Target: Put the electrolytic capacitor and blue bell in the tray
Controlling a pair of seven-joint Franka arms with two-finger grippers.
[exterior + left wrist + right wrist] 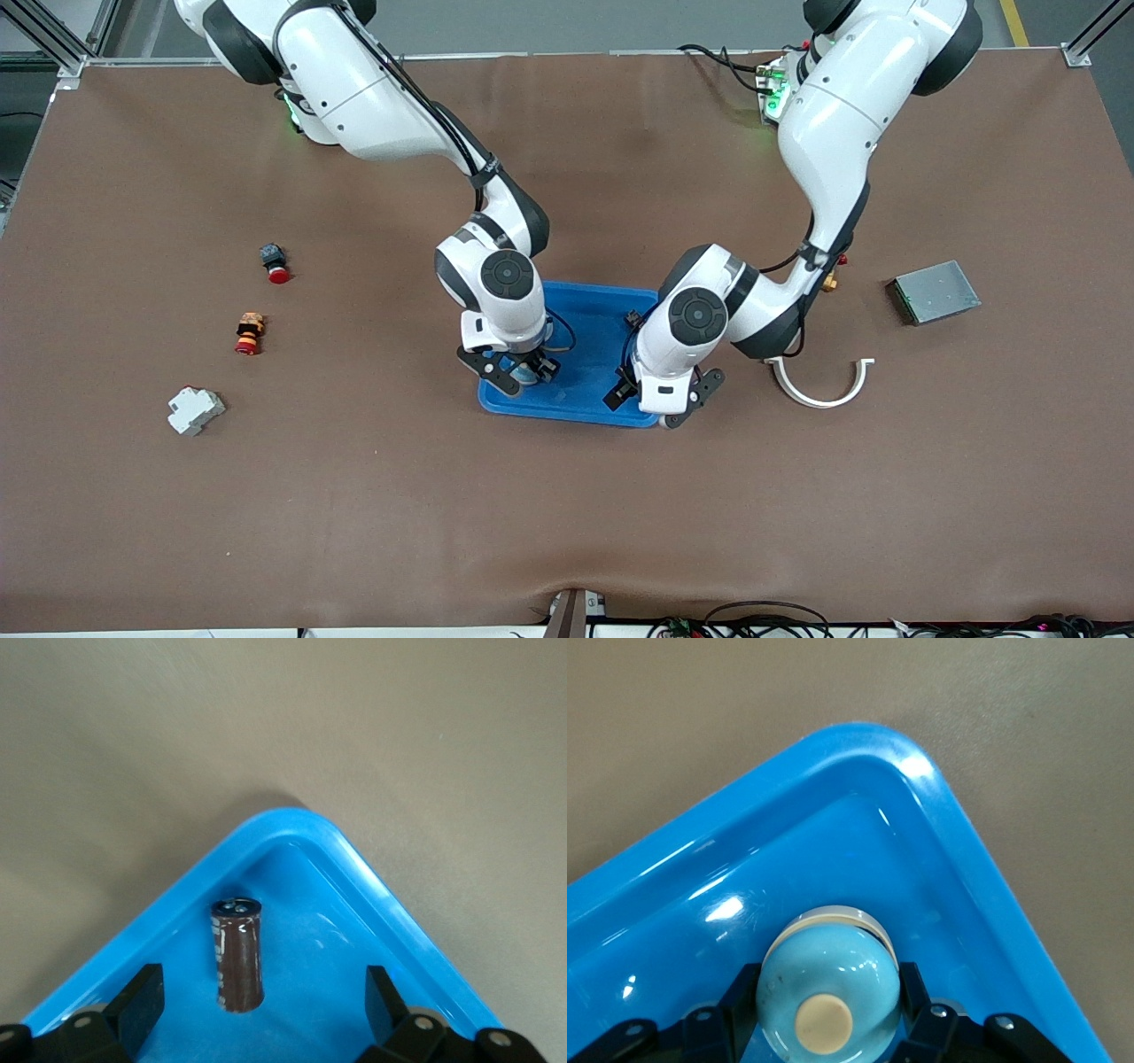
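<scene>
On the brown surface [567, 496], toward the right arm's end, lie a small black part with a red cap [275, 262], an orange and red button [249, 333] nearer the front camera, and a white block [195, 411] nearer still. In the middle sits the blue tray [595, 306]. The right hand [523, 370] is down in the tray at its corner toward the right arm's end, nearer the front camera; the front view shows little of what it carries, but the right wrist view shows its fingers [917, 992] closed on the light-blue bell [829, 985], which sits low over the tray floor. The left hand [660, 403] is over the tray's corner toward the left arm's end. From the front the arm hides what lies under it; the left wrist view shows the dark electrolytic capacitor [237, 953] in that corner of the tray, between the spread fingers [137, 1008] and touching neither, so this hand is open and empty. Farther toward the left arm's end lie a white curved bracket [819, 390] and a grey metal box [935, 291]
</scene>
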